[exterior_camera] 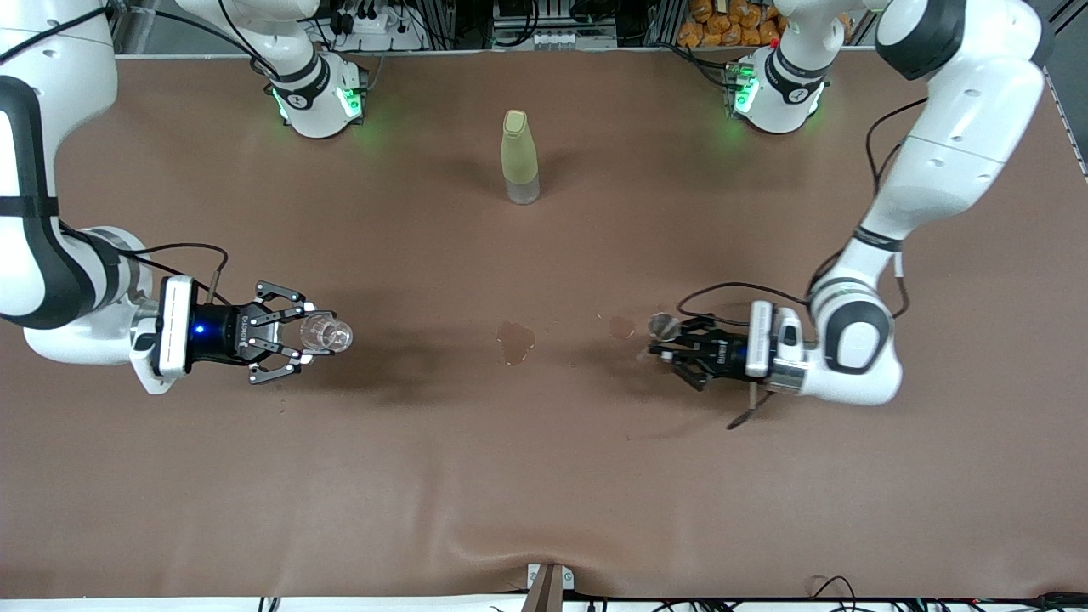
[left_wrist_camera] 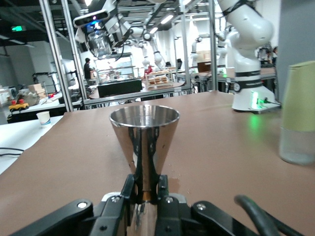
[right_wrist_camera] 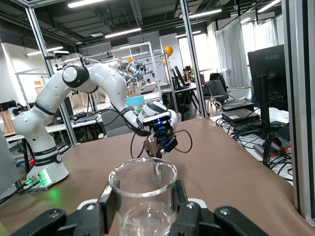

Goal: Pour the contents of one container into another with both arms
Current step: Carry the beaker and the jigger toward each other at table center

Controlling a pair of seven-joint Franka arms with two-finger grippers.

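Observation:
My right gripper (exterior_camera: pixel 310 334) is shut on a clear glass beaker (exterior_camera: pixel 328 334), held upright above the table toward the right arm's end. In the right wrist view the black fingers (right_wrist_camera: pixel 109 204) press the beaker (right_wrist_camera: pixel 142 189) on both sides, and a little clear liquid shows in its lower part. My left gripper (exterior_camera: pixel 671 342) is shut on the narrow base of a shiny metal cone cup (exterior_camera: pixel 661 325), well above the table toward the left arm's end. In the left wrist view the cup (left_wrist_camera: pixel 144 132) stands upright, mouth up, above the gripper (left_wrist_camera: pixel 146 189).
A yellow-green bottle (exterior_camera: pixel 519 157) with a clear base stands midway between the two arm bases, also seen in the left wrist view (left_wrist_camera: pixel 298 118). Two wet stains (exterior_camera: pixel 515 340) (exterior_camera: pixel 621 326) mark the brown table cloth (exterior_camera: pixel 544 476) between the grippers.

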